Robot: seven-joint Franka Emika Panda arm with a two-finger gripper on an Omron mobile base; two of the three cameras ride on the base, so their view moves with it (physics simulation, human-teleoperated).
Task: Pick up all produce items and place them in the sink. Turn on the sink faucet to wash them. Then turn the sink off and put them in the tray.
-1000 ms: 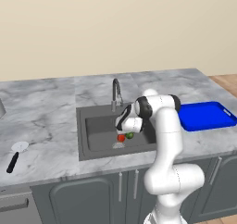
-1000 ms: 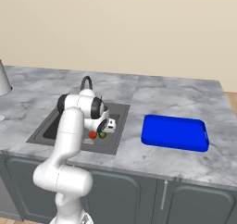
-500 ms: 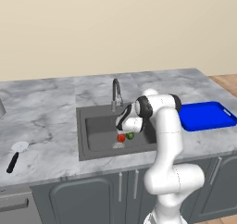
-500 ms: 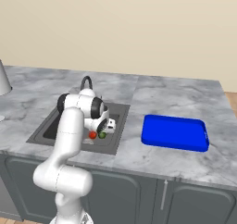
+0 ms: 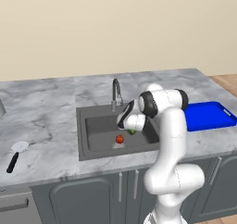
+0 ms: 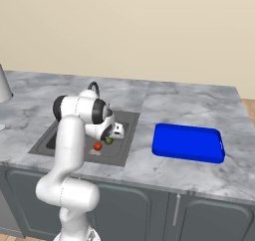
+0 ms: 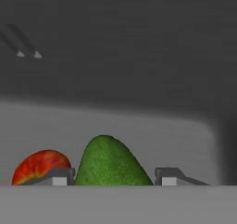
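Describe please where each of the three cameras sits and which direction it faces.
Left base view: behind the arm's left, looking down at the sink; arm rises at lower right.
Right base view: behind its right, over the same sink and blue tray; arm at lower left.
Hand view: inside the basin, along the claw, fingertips flanking a green avocado.
Shared: red apple, avocado.

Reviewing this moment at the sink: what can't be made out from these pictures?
- Green item: its lower part is cut off by the hand view's bottom edge, so the contact of the tool can't be confirmed.
- Same item in the left base view: mostly hidden behind the hand.
- Faucet lever: too small to read.
- Blue tray in the left base view: left end hidden by the arm.
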